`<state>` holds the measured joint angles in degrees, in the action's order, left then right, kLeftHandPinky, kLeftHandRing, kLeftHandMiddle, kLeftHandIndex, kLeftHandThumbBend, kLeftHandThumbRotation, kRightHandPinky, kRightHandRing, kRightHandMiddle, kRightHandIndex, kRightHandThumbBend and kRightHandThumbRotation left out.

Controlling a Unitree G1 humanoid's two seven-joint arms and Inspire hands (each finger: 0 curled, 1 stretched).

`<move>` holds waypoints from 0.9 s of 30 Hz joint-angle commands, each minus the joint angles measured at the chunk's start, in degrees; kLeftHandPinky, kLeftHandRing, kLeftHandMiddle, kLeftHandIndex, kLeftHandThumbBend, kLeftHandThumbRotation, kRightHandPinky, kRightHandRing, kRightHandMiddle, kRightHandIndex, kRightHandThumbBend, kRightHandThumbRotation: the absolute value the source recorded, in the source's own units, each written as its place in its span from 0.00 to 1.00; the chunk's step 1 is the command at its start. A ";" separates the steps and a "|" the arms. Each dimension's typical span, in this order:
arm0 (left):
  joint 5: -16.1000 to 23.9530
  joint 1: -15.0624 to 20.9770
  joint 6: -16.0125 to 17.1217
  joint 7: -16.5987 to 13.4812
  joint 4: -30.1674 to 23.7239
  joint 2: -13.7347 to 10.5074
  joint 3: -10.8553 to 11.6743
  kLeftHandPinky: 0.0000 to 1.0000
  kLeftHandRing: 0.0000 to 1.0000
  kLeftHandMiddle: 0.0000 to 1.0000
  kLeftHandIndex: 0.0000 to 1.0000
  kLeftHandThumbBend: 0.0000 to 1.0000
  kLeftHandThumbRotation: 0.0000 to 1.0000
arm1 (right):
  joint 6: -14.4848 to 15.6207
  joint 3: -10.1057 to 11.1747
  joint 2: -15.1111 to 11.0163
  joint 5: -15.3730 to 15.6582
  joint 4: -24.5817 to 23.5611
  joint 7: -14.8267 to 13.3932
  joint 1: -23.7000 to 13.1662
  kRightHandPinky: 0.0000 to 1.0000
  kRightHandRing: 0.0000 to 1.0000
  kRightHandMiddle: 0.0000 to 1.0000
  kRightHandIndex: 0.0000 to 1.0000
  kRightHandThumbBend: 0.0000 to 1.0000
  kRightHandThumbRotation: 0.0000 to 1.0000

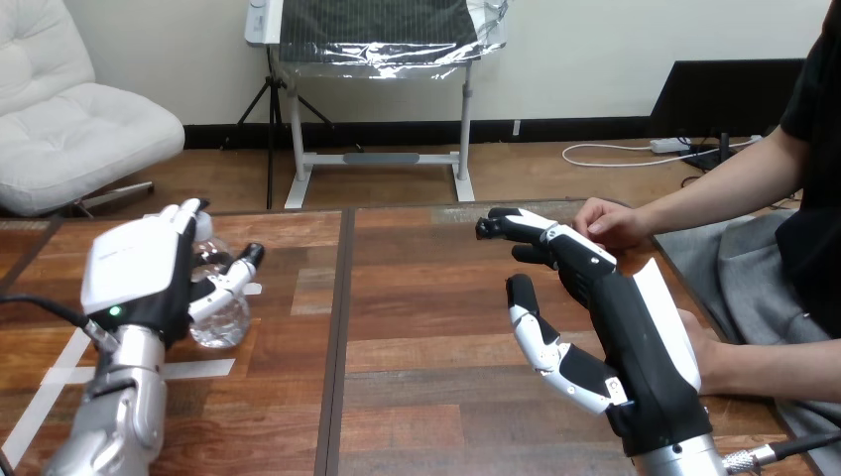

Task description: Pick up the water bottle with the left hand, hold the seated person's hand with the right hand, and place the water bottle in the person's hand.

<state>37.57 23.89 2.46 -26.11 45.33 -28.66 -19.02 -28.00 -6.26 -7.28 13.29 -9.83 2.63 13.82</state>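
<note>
The robot's left hand (139, 270) is up against a clear water bottle (220, 322), which stands on the wooden table (426, 297) at the left, partly hidden behind the hand. Whether the hand grips the bottle cannot be told. The right hand (605, 297) is spread open with straight fingers (536, 230), which lie just beside the person's hand (607, 223) at the table's far right edge and do not seem to clasp it.

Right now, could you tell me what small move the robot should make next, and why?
Probably close the left robot hand round the water bottle: the left robot hand has fingers and thumb open beside it, and the bottle seems to stand on the table; the right robot hand is open, holding nothing.
</note>
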 commanded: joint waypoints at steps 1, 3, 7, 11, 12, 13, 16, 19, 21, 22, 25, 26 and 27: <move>0.06 -3.75 0.73 0.48 -4.40 0.87 -0.41 0.90 0.89 0.90 0.89 0.55 1.00 | 0.06 0.73 -0.19 -0.69 -2.59 -0.08 -3.49 0.79 0.83 0.84 0.72 0.03 0.00; 0.19 -4.41 1.01 0.25 -5.52 0.79 -0.37 0.90 0.88 0.90 0.89 0.54 1.00 | 0.02 0.73 -0.22 -0.79 -2.54 -0.05 -3.51 0.79 0.83 0.84 0.73 0.03 0.00; 0.68 -6.07 0.88 0.32 -8.74 0.61 -0.45 0.89 0.88 0.90 0.89 0.54 1.00 | 0.04 0.74 -0.18 -0.75 -2.61 -0.11 -3.54 0.79 0.83 0.84 0.73 0.03 0.00; 0.89 -7.19 1.48 -0.22 -10.69 0.57 -0.34 0.89 0.88 0.90 0.89 0.55 1.00 | -0.11 0.69 -0.11 -0.59 -2.32 -0.23 -3.80 0.79 0.83 0.84 0.73 0.02 0.00; 0.94 -7.41 1.63 -0.36 -11.05 0.56 -0.29 0.89 0.88 0.90 0.89 0.55 1.00 | -0.13 0.69 -0.11 -0.58 -2.31 -0.24 -3.81 0.79 0.83 0.84 0.73 0.02 0.00; 1.15 -7.80 1.72 -0.66 -11.82 0.57 -0.30 0.89 0.88 0.90 0.89 0.55 1.00 | -0.14 0.70 -0.12 -0.56 -2.31 -0.25 -3.83 0.79 0.83 0.84 0.73 0.02 0.00; 1.79 -8.77 1.28 -0.80 -14.04 0.62 -0.32 0.89 0.88 0.90 0.89 0.55 1.00 | -0.09 0.71 -0.13 -0.46 -2.38 -0.26 -3.83 0.79 0.83 0.84 0.73 0.02 0.00; 2.27 -9.39 1.02 -0.63 -15.49 0.55 -0.22 0.89 0.88 0.90 0.89 0.55 1.00 | 0.02 0.68 -0.11 -0.37 -2.46 -0.28 -3.82 0.79 0.83 0.84 0.73 0.02 0.00; 2.66 -9.83 0.94 -0.57 -16.53 0.49 -0.18 0.89 0.88 0.90 0.89 0.55 1.00 | 0.10 0.68 -0.11 -0.33 -2.54 -0.26 -3.78 0.79 0.83 0.84 0.73 0.02 0.00; 3.02 -10.15 0.93 -0.70 -17.25 0.38 -0.23 0.89 0.88 0.90 0.89 0.54 1.00 | 0.08 0.66 -0.09 -0.36 -2.52 -0.26 -3.79 0.79 0.83 0.84 0.73 0.02 0.00; 3.72 -10.84 0.76 -0.89 -18.69 0.25 -0.27 0.89 0.88 0.90 0.89 0.53 1.00 | -0.09 0.64 -0.08 -0.45 -2.41 -0.25 -3.83 0.79 0.83 0.84 0.73 0.02 0.00; 3.91 -11.04 0.69 -0.93 -19.10 0.26 -0.24 0.89 0.88 0.90 0.89 0.53 1.00 | -0.17 0.65 -0.09 -0.47 -2.35 -0.25 -3.85 0.79 0.83 0.84 0.73 0.02 0.00; 4.06 -11.21 0.64 -0.93 -19.40 0.26 -0.19 0.89 0.88 0.90 0.89 0.53 1.00 | -0.21 0.63 -0.07 -0.47 -2.33 -0.26 -3.87 0.79 0.83 0.84 0.73 0.02 0.00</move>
<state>40.15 13.38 3.46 -27.07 29.27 -28.38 -19.04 -27.71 -6.22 -7.27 13.29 -9.87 2.65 13.68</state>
